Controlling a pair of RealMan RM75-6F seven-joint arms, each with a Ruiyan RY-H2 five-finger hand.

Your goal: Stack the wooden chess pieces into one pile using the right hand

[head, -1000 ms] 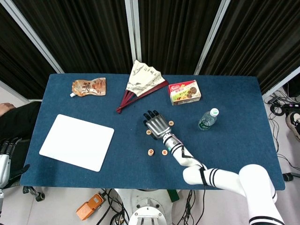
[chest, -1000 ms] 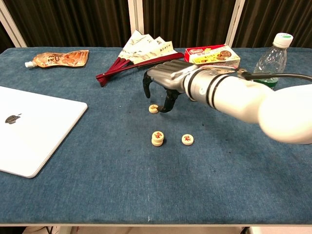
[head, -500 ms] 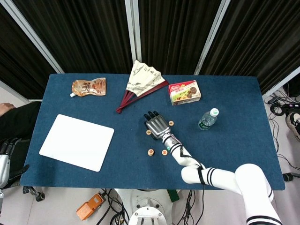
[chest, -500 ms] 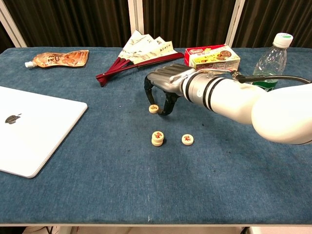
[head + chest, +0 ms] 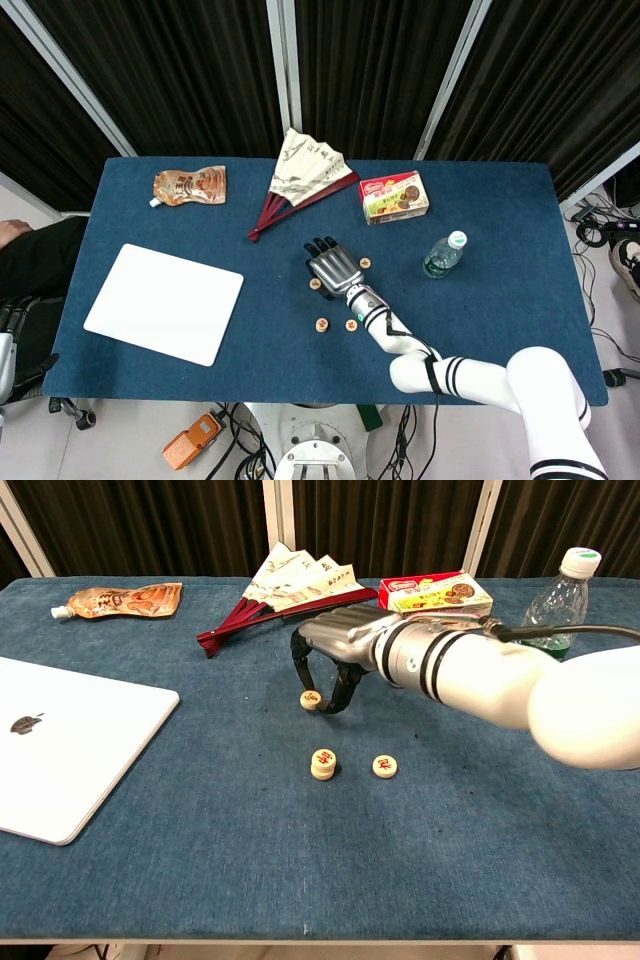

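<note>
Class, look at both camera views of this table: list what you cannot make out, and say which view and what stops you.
- Right hand, chest view: whether its fingertips touch the chess piece; the fingers hide the contact.
- That piece, head view: half hidden under the hand.
- Pile: its piece count, too small.
- Left hand: partly cut off by the head view's left edge.
- Piece markings, head view: too small.

Scattered round wooden chess pieces

table: blue cloth lay in front of me | laptop: white, closed, at my left | pouch: lay flat at far left | fan: spread open, far middle | snack box: just right of fan | bottle: stood upright, green label, to my right
</note>
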